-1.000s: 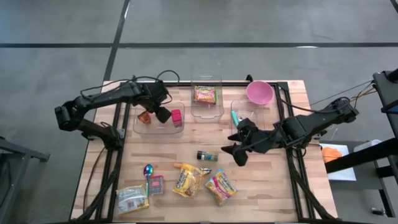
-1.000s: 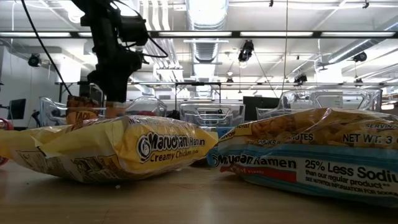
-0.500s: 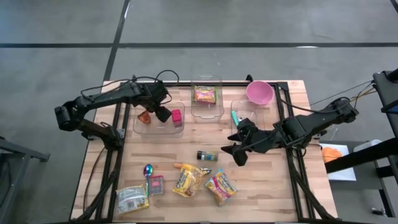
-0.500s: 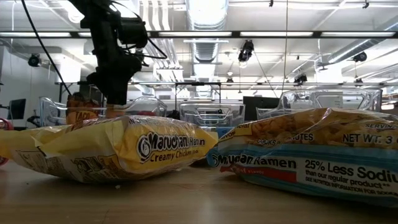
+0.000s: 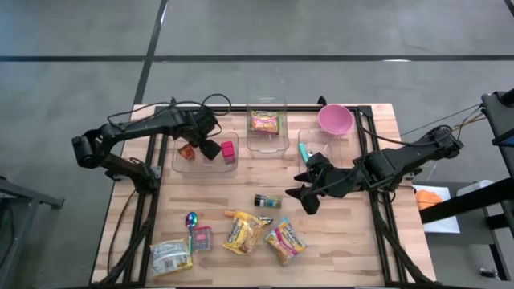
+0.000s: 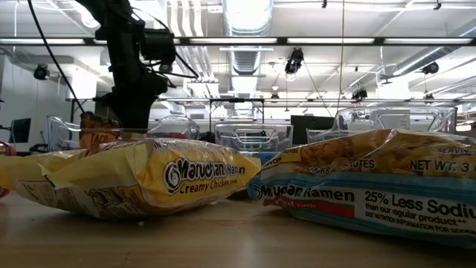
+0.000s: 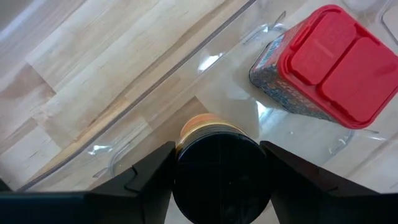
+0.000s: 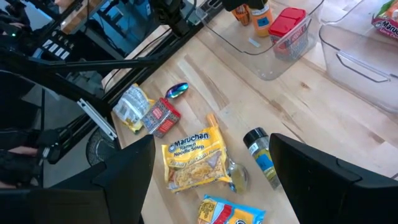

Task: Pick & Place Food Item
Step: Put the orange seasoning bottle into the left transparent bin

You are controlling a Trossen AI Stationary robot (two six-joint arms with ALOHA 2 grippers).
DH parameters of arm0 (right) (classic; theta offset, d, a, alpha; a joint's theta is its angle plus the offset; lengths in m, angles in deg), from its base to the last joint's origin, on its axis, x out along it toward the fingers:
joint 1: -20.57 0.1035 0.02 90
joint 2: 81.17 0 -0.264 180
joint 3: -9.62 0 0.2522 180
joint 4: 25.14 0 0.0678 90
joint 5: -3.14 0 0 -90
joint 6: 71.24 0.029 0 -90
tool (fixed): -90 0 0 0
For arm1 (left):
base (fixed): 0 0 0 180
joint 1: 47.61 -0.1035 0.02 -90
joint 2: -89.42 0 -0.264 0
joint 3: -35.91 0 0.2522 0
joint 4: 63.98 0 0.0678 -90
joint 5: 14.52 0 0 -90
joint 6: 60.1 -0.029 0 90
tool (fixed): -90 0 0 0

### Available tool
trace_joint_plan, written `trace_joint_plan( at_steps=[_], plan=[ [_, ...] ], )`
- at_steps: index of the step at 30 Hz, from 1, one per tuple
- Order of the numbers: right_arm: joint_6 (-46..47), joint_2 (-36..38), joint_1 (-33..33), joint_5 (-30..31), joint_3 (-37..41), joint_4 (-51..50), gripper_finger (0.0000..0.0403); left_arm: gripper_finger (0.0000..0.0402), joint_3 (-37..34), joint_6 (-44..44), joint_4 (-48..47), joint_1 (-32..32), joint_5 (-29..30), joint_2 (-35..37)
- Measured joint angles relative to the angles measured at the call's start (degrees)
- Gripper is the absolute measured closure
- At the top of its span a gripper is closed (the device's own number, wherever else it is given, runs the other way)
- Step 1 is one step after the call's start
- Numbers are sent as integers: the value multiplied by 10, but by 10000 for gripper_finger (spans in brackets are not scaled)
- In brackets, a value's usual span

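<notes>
Wooden tabletop (image 5: pixel 241 189) from above: my left tool (image 5: pixel 206 145) was over the clear bin (image 5: pixel 229 166), around a black-capped orange bottle (image 5: pixel 186 150), beside the red-lidded jar (image 5: pixel 228 152). My right tool (image 5: pixel 307 195) hovered, fingers apart, near the spice jar (image 5: pixel 268 201). Low view: ramen packs (image 6: pixel 149 179) filled the foreground. Left wrist view: fingers (image 7: pixel 146 177) flanked the bottle's black cap (image 7: pixel 221 174); I couldn't tell whether they gripped.
</notes>
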Motion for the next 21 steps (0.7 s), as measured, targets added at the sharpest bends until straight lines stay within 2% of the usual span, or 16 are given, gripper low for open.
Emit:
trace_joint_plan(
  at_steps=[8, 21],
  plan=[
    [0, 0, 0, 0, 0, 0, 93, 178, 0, 6, 1, 0, -7, 0],
    [-4, 0, 0, 0, 0, -1, 93, 45, 2, 7, -22, 0, -30, -1]
  ],
)
